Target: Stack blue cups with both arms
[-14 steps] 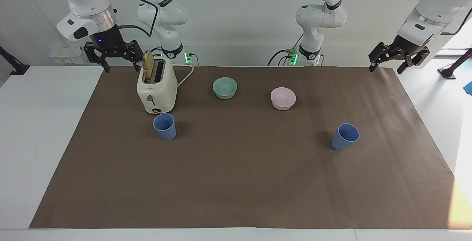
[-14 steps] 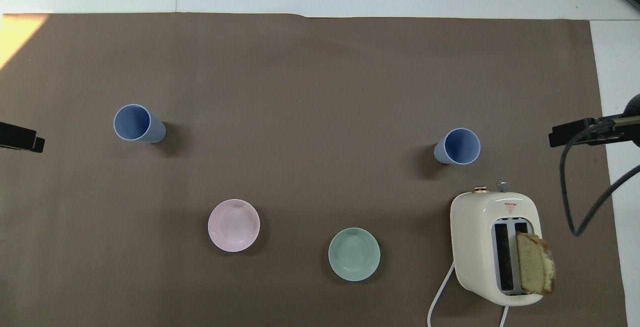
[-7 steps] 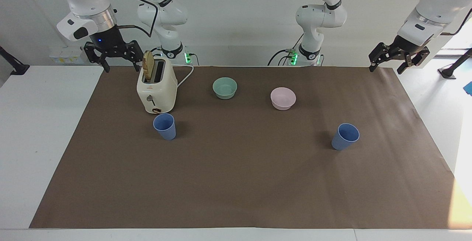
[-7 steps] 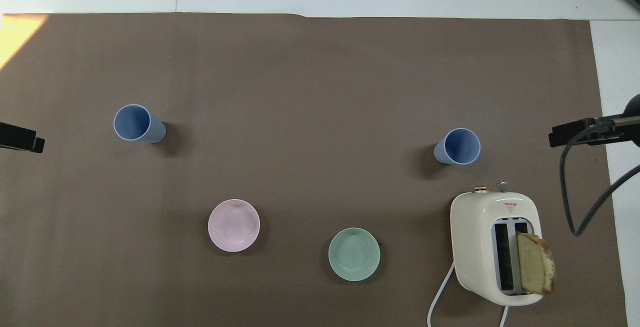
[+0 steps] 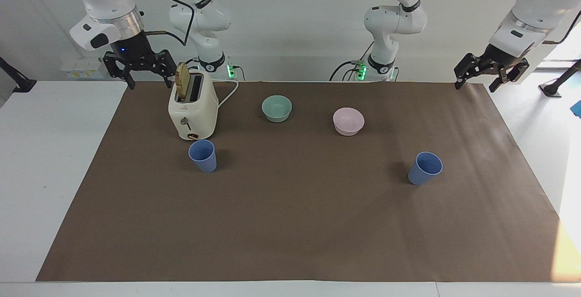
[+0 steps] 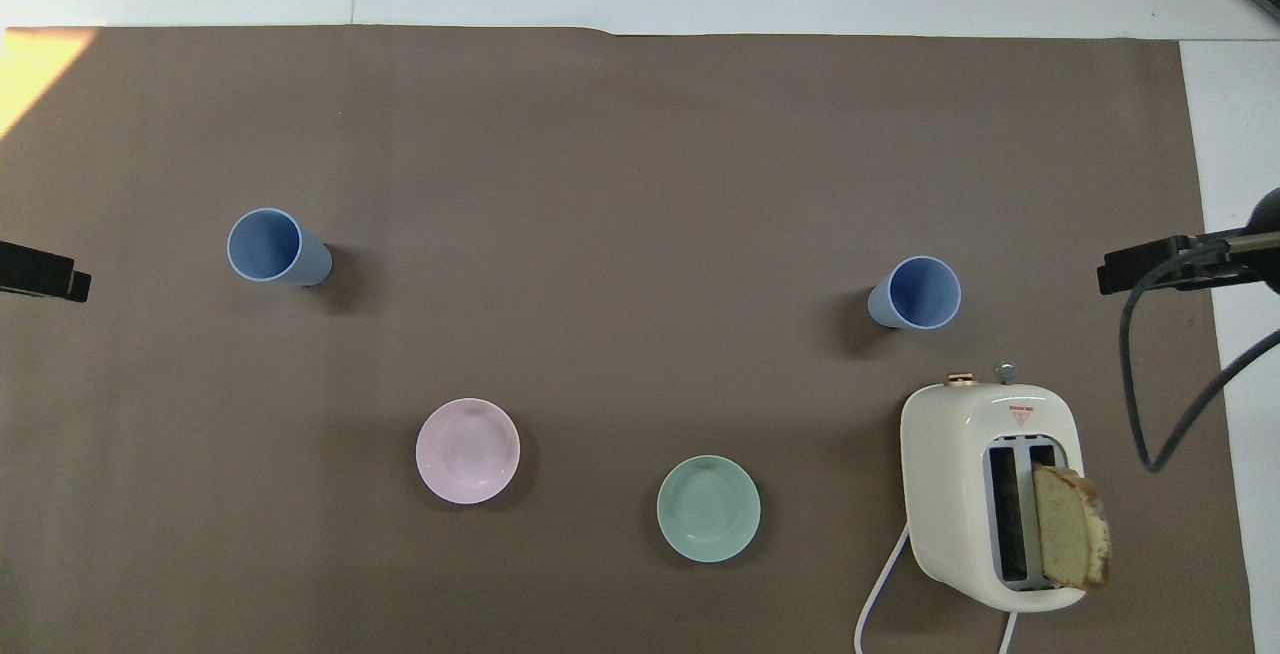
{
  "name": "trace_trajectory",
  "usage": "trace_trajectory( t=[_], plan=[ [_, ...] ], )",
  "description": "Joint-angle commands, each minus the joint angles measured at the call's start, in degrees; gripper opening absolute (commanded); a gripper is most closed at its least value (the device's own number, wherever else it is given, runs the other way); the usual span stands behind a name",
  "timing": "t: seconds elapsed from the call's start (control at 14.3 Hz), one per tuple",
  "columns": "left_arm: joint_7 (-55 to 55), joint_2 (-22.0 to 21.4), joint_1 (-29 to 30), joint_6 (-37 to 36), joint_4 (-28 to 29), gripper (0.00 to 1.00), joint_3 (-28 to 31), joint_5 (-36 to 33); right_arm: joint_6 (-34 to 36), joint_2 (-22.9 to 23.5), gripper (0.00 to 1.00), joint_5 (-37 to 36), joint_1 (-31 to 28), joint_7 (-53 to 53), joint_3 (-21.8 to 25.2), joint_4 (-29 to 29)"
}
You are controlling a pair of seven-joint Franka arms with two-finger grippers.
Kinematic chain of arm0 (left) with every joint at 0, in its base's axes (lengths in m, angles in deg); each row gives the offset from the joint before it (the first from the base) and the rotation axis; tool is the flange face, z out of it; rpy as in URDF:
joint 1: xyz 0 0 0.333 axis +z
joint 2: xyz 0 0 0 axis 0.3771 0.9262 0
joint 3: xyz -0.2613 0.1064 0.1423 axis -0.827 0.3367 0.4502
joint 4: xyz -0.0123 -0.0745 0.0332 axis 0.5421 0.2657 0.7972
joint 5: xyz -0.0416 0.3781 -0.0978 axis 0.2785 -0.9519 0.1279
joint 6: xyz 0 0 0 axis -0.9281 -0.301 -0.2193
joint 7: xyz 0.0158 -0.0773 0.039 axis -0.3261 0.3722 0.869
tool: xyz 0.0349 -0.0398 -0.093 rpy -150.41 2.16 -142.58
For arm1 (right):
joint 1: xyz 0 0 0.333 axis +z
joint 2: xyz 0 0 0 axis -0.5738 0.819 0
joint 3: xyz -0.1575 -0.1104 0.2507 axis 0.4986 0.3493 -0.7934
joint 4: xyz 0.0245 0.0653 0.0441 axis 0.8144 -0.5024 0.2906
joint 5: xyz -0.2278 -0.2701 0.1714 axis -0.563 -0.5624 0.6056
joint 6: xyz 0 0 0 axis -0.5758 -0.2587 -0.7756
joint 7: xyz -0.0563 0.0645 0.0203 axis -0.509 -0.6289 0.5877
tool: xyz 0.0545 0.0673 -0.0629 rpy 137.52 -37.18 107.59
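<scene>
Your brown table mat covers nearly the whole white table, and everything you need sits on it. Your right arm waits above the middle of the mat's edge at its own end, its right gripper hanging over that edge beside the toaster with the jaws spread wide and nothing in them. Your left arm waits the same way at the other end, its left gripper raised over the middle of the mat's edge there, also wide and empty. The cream toaster stands toward the right arm's end, a slice of bread sticking up from one slot and its white cord trailing toward the robots. Near the middle you have the mint-green bowl and, beside it toward the left arm's end, the pale pink bowl. The two blue cups stand upright, well apart and unstacked: one blue cup just beside the toaster and farther from the robots than it, the other blue cup toward the left arm's end, farther from the robots than the pink bowl.
</scene>
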Motion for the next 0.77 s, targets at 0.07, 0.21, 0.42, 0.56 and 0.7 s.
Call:
trace_trajectory(
  t=[0.07, 0.21, 0.42, 0.56, 0.7],
  plan=[
    [-0.18, -1.92, 0.45, 3.73, 3.42, 1.0, -0.45, -0.75, -1.59, -1.59, 1.0, 0.48, -0.48, 0.85, -0.01, -2.16],
    [-0.18, -1.92, -0.08, 5.04, 5.52, 1.0, -0.45, -0.75, -1.59, -1.59, 1.0, 0.57, -0.48, 0.85, -0.01, -2.16],
    [-0.27, -2.01, -0.26, 8.56, 8.6, 1.0, -0.54, -0.75, -1.59, -1.59, 1.0, 0.48, -0.48, 0.85, -0.01, -2.16],
    [-0.97, -2.01, -0.26, 14.24, 13.24, 1.0, -0.54, -0.75, -1.59, -1.59, 1.0, 0.48, -0.48, 0.85, -0.01, -2.16],
    [-2.46, -3.94, -0.34, 19.62, 17.56, 1.0, -0.54, -0.75, -1.59, -1.59, 1.0, 0.48, -0.48, 0.85, -0.01, -2.16]
  ],
)
